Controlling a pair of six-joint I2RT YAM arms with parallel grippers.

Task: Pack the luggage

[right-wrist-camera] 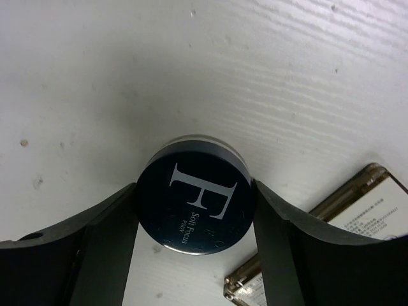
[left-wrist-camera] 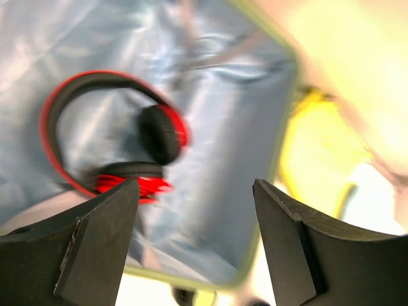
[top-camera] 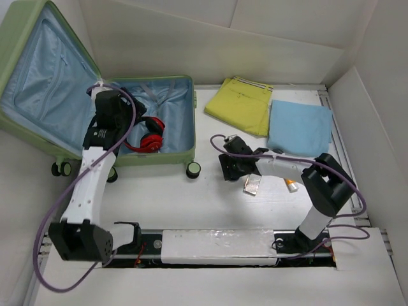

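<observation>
Luggage open at table's far left, headphones inside. Left gripper above it, jaws spread, empty. Right gripper pinches jar on table. Unpacked: jar, yellow cloth, blue cloth, packet, tube. Judged early.

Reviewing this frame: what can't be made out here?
Top view: jar hidden under right end effector.
Right wrist view: packet print too small, cut off by the frame edge.
Left wrist view: headphones blurred.
Top view: tube too small to identify.
</observation>
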